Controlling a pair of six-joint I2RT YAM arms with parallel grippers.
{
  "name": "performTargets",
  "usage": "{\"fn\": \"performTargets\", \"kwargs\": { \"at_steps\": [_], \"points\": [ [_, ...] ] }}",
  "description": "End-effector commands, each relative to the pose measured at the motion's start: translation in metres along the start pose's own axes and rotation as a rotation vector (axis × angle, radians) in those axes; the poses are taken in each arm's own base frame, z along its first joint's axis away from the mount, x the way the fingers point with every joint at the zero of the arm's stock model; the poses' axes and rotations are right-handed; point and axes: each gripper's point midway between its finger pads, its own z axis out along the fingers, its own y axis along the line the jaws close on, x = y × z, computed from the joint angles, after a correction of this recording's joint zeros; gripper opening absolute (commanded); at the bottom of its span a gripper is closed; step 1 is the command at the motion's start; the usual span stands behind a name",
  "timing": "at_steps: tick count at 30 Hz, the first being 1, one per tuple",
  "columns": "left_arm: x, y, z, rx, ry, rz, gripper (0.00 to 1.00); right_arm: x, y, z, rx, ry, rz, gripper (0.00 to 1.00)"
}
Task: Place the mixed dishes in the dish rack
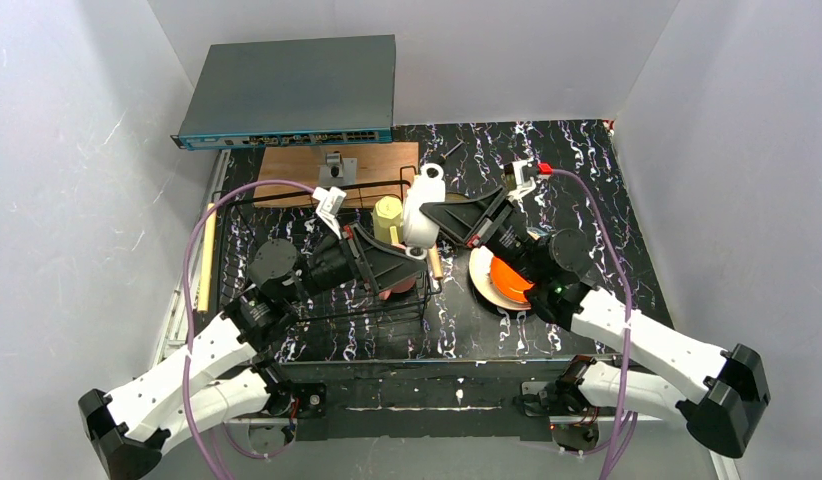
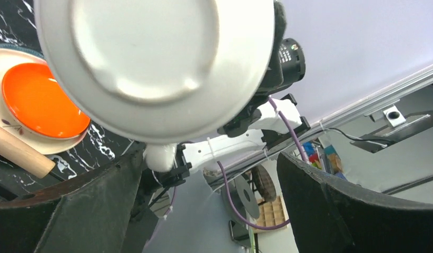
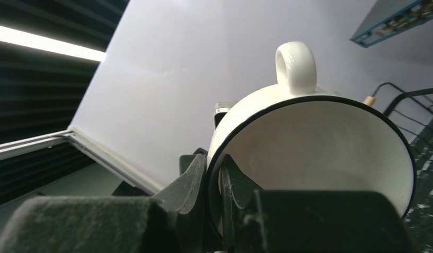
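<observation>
My right gripper [image 3: 214, 179] is shut on the rim of the white cup [image 3: 314, 147], one finger inside and one outside, handle up. In the top view the white cup [image 1: 424, 208] hangs over the right end of the dish rack [image 1: 249, 300], beside a yellow-green mug [image 1: 388, 218] inside it. My left gripper [image 1: 412, 262] is open over that end, just below the cup, with a pink dish [image 1: 396, 291] partly hidden under it. From the left wrist, the cup's base [image 2: 151, 63] fills the top; the open left gripper [image 2: 209, 211] holds nothing. An orange plate [image 1: 509, 277] lies on a cream plate [image 1: 479, 270].
A grey switch box [image 1: 292, 90] and a flat wooden board [image 1: 287, 165] lie behind the rack. The rack's wooden handles run along its left [image 1: 205, 255] and right [image 1: 435, 266] sides. White walls close in on three sides.
</observation>
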Motion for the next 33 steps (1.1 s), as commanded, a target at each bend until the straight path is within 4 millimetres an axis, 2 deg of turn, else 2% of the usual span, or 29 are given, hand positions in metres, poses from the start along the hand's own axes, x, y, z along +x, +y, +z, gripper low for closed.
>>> {"fn": "performTargets", "kwargs": {
  "at_steps": [1, 4, 11, 14, 18, 20, 23, 26, 29, 31, 33],
  "points": [
    [-0.019, -0.008, -0.01, 0.022, -0.113, 0.055, 0.96, -0.016, 0.111, -0.008, -0.398, -0.051, 0.056, 0.01],
    [-0.021, -0.01, -0.013, 0.026, -0.123, 0.089, 0.82, -0.015, 0.105, -0.005, -0.381, -0.07, 0.082, 0.01],
    [-0.025, -0.012, -0.017, 0.016, -0.148, 0.125, 0.61, -0.006, 0.091, 0.002, -0.357, -0.069, 0.147, 0.01],
    [-0.029, -0.01, -0.019, -0.001, -0.169, 0.131, 0.47, -0.002, 0.087, 0.005, -0.347, -0.069, 0.158, 0.01],
    [-0.033, -0.006, -0.021, -0.032, -0.188, 0.134, 0.43, 0.005, 0.082, 0.01, -0.336, -0.059, 0.173, 0.01],
    [-0.034, -0.004, -0.023, -0.046, -0.195, 0.133, 0.39, 0.006, 0.078, 0.014, -0.323, -0.068, 0.185, 0.01],
    [-0.036, -0.002, -0.026, -0.071, -0.202, 0.145, 0.22, 0.012, 0.073, 0.018, -0.311, -0.057, 0.193, 0.01],
    [-0.037, 0.004, -0.032, -0.124, -0.205, 0.165, 0.01, 0.017, 0.068, 0.02, -0.292, -0.045, 0.183, 0.01],
    [-0.039, 0.007, -0.041, -0.165, -0.209, 0.203, 0.0, 0.023, 0.053, 0.019, -0.224, -0.035, 0.141, 0.02],
    [-0.041, 0.008, -0.048, -0.188, -0.217, 0.23, 0.0, 0.027, 0.039, 0.018, -0.158, -0.03, 0.109, 0.17],
    [-0.043, 0.008, -0.054, -0.209, -0.23, 0.253, 0.0, 0.028, 0.026, 0.015, -0.101, -0.03, 0.082, 0.39]
  ]
}}
